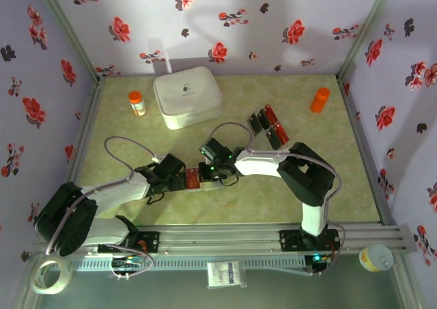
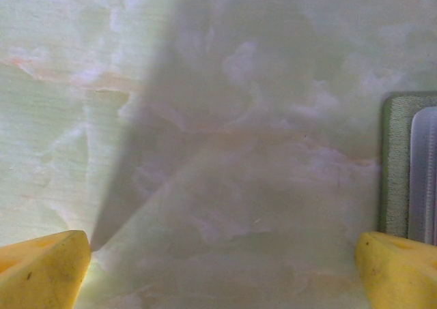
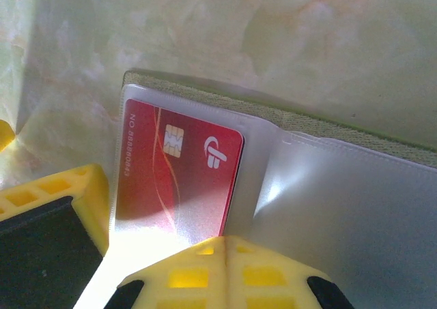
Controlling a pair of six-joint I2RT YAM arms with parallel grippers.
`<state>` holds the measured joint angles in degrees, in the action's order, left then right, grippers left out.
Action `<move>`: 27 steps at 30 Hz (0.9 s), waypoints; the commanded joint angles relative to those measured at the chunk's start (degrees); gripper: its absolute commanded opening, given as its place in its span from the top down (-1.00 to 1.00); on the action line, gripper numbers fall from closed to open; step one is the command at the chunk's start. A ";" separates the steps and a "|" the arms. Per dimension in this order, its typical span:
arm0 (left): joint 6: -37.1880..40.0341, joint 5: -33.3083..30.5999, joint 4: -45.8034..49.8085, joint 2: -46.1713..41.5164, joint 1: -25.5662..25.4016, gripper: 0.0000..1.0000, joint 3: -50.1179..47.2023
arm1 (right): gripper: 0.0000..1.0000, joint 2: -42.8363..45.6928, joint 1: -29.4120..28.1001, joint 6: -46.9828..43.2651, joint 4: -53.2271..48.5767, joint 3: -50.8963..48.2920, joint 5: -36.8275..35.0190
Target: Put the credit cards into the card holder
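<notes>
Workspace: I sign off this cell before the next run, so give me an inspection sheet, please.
surface: green marbled table, no spill seen.
job's things: card holder lies open, one red card in its clear pocket; loose cards, red and black, lie toward the far right.
clutter: white box, orange-capped bottle, orange bottle along the far edge.
grippers: left gripper open beside the holder; right gripper shut at the pocket's edge.
cables: left-arm cable and right-arm cable arc off their arms.
surroundings: floral walls; tape roll and cup by the front rail.
</notes>
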<state>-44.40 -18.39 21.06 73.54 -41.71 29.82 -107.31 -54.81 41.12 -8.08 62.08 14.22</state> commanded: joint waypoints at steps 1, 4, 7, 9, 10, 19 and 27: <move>1.42 -0.21 1.06 -1.45 0.47 -1.00 -0.16 | 1.00 -0.22 -0.50 0.97 -0.37 1.19 1.21; 2.00 -0.55 2.68 -2.84 0.62 -1.00 0.92 | 1.00 1.32 -0.53 0.56 -1.18 1.13 0.69; 2.73 -1.06 4.91 -4.84 1.04 -1.00 2.04 | 0.99 3.56 -0.52 -0.68 -3.26 1.33 -0.64; 3.26 -1.19 6.62 -6.75 1.45 -1.00 2.86 | 0.97 5.28 -0.44 -1.87 -5.26 1.31 -2.26; 3.50 -1.35 7.37 -7.63 1.67 -1.00 3.13 | 0.96 6.07 -0.38 -2.45 -6.02 1.37 -3.11; 4.54 -0.14 11.44 -12.06 2.34 -1.00 8.65 | 0.92 12.64 3.93 -6.66 -10.33 -1.77 -7.54; 1.15 5.00 6.53 -9.64 0.93 -1.00 9.94 | 0.92 14.59 9.66 -8.42 -8.52 -4.79 -4.99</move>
<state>-41.67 -15.64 29.17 62.54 -40.03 38.22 -93.73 -45.98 34.59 -15.97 58.33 8.75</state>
